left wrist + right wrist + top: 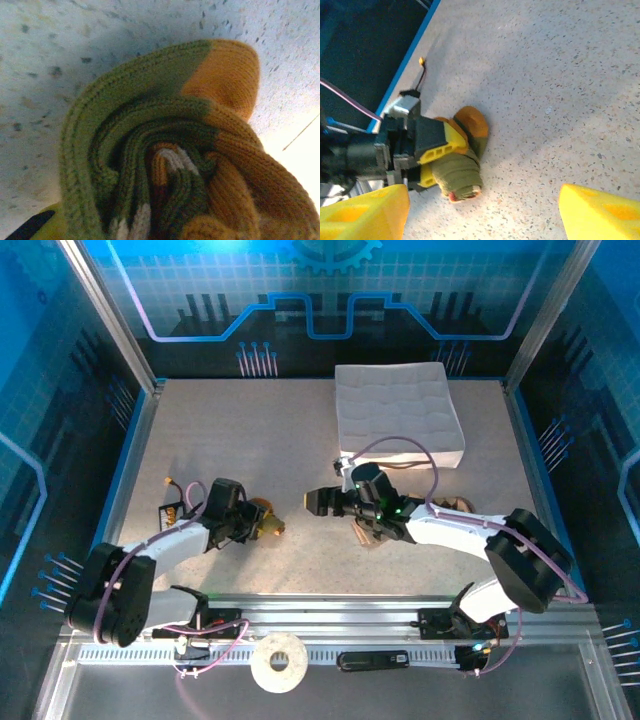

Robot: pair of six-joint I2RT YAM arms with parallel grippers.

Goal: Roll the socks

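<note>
Left jaws clamped on the olive-green sock [460,175]: two yellow fingers [442,142] press its sides, one above, one below. The sock is wound into a tight bundle, and the left wrist view looks straight into the coil [150,150], green layers wrapped round each other with white stripes at the core and orange knit on the right side. An orange end [472,122] sticks out past the fingers, resting on the table [560,75]. From above, the bundle [270,526] sits left of centre on the table, at the tip of the left arm, low against the speckled surface. Right jaws open: their yellow fingers [365,215] stand wide apart with bare table between them, gripping nothing, pointed toward the bundle and clear of it. A strip of table separates the two arm tips in the top view. The brown sock [366,538] lies flat under the right arm, partly hidden by it; pattern hard to read from here. Further back, right of centre, the white quilted box [400,415] sits well apart from both socks. A roll of tape [280,662] rests on the near rail between the arm bases.
</note>
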